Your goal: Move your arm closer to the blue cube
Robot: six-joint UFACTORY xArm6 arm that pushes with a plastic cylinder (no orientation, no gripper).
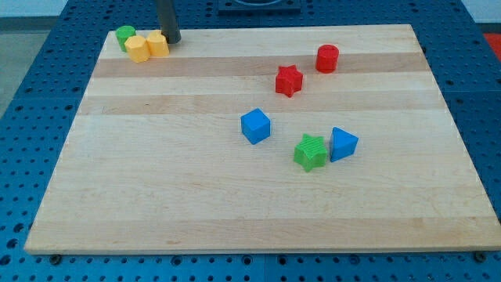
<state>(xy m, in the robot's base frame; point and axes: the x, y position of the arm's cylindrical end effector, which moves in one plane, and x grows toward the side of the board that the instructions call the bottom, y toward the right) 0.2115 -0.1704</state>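
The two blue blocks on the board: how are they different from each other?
The blue cube is boxy with square faces; the blue triangular block is wedge-shaped and pointed. The blue cube stands alone near the board's middle; the blue triangular block sits further to the view's right, right beside the green star. Both share one blue colour and lie far from my tip.

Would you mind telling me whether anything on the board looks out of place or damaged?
Nothing stands out. My tip rests against the right-hand yellow block in the view's top left corner, far from the blue cube. All blocks sit flat on the wooden board.
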